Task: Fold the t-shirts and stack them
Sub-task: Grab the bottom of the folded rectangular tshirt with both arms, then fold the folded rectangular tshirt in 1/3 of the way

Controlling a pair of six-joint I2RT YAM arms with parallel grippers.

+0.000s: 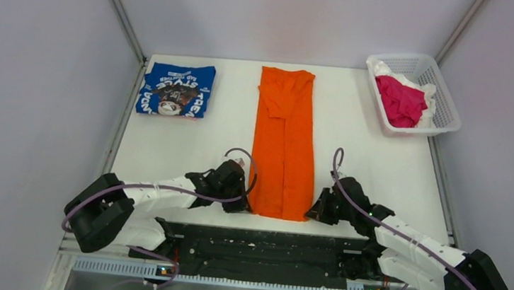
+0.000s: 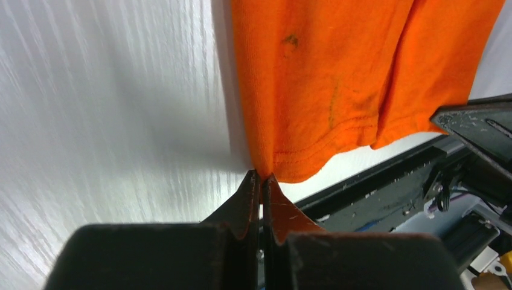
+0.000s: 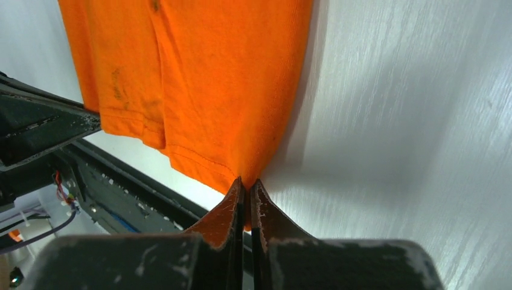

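The orange t-shirt point(image 1: 283, 140) lies as a long narrow strip down the middle of the white table, sides folded in, hem toward me. My left gripper point(image 1: 243, 205) is shut on the hem's left corner; the left wrist view shows the orange cloth point(image 2: 314, 84) pinched between my gripper's point(image 2: 261, 176) tips. My right gripper point(image 1: 314, 211) is shut on the hem's right corner; the right wrist view shows the cloth point(image 3: 205, 78) pinched at my gripper's point(image 3: 247, 181) tips. The blue t-shirt point(image 1: 176, 89) lies folded at the far left, white lettering and dark graphic up.
A white mesh basket point(image 1: 439, 98) at the far right corner holds pink and white cloth point(image 1: 401, 100). The black base rail point(image 1: 265, 249) runs along the near table edge, just in front of the hem. Grey walls close in both sides.
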